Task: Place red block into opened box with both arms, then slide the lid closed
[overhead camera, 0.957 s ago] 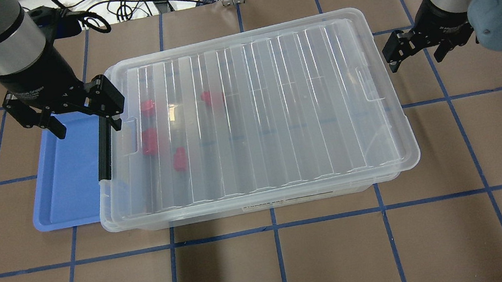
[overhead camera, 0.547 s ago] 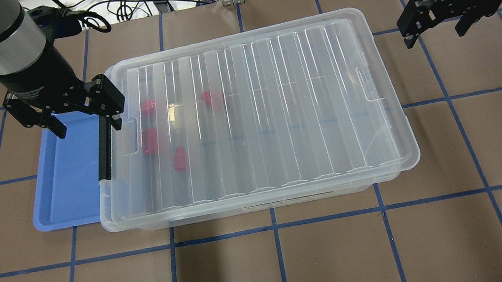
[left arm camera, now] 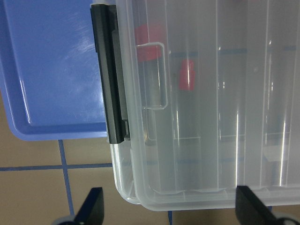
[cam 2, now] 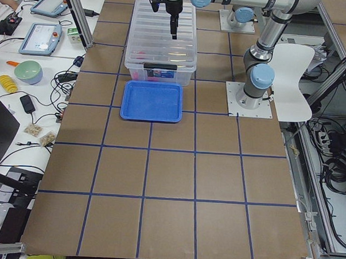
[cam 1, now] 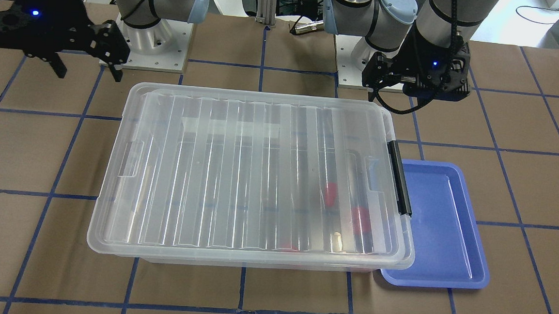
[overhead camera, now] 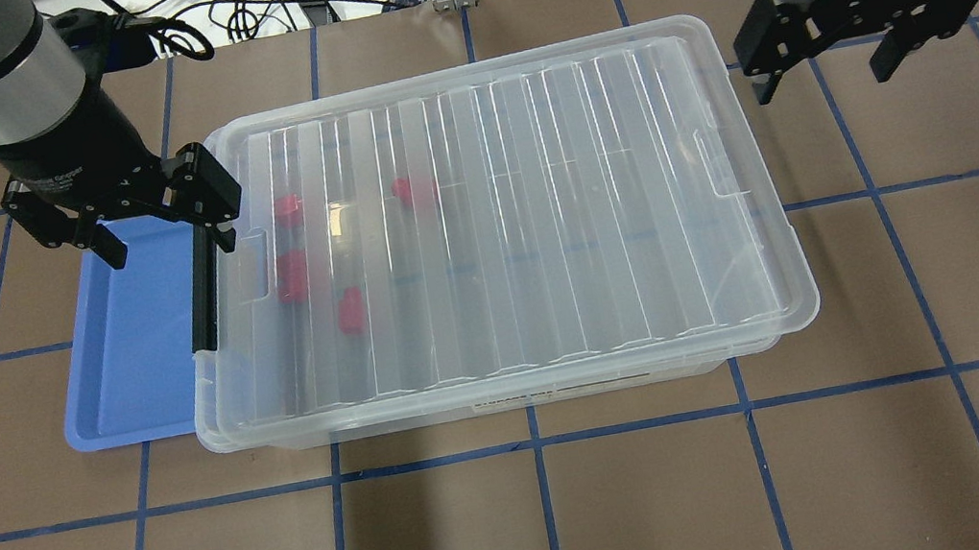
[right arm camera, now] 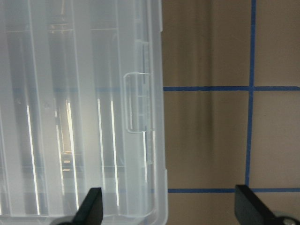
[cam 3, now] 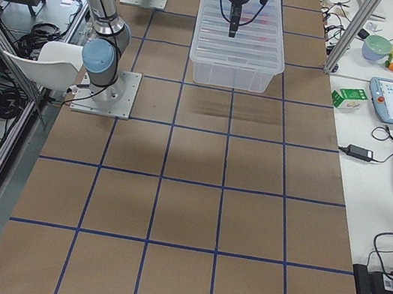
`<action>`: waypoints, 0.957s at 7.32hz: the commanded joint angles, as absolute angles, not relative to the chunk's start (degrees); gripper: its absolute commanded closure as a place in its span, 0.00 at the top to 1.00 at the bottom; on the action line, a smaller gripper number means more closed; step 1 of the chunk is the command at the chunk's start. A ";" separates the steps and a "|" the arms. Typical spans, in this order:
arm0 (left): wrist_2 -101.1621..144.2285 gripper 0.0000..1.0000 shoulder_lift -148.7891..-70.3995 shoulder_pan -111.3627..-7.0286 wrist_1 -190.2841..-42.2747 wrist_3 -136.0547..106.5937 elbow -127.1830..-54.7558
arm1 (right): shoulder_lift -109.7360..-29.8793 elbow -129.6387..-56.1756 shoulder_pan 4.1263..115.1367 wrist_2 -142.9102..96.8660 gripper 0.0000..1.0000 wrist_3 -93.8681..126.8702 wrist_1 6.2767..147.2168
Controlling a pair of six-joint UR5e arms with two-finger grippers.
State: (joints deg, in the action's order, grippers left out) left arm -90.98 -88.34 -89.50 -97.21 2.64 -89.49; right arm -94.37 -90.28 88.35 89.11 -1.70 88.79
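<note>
The left gripper (overhead camera: 169, 243) hangs open and empty over the black clip (overhead camera: 201, 289) at one short end of the box (overhead camera: 509, 403), its fingers spread either side of the clip, with the blue tray (overhead camera: 135, 367) lying against that end. The right gripper (overhead camera: 821, 75) is also open and empty, above the table just off the box's opposite end. The lid (overhead camera: 519, 212) covers the box, and several red blocks lie inside beneath it, near the clip end.

I see the ribbed lid (right arm camera: 70, 117) filling the left, its notch facing brown tabletop (right arm camera: 206, 140) crossed by blue tape lines (right arm camera: 206, 88); my right end effector (right arm camera: 171, 210) hangs spread wide, empty.
</note>
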 commanded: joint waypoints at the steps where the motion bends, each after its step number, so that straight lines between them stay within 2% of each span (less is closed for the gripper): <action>1: -90.00 1.00 -88.16 -89.91 -95.81 2.72 -88.69 | -93.96 -90.53 93.43 89.30 1.00 2.29 89.21; 7: -89.91 1.00 -88.15 -89.47 -95.01 3.60 -89.56 | -92.29 -88.59 93.08 89.47 1.00 2.37 89.03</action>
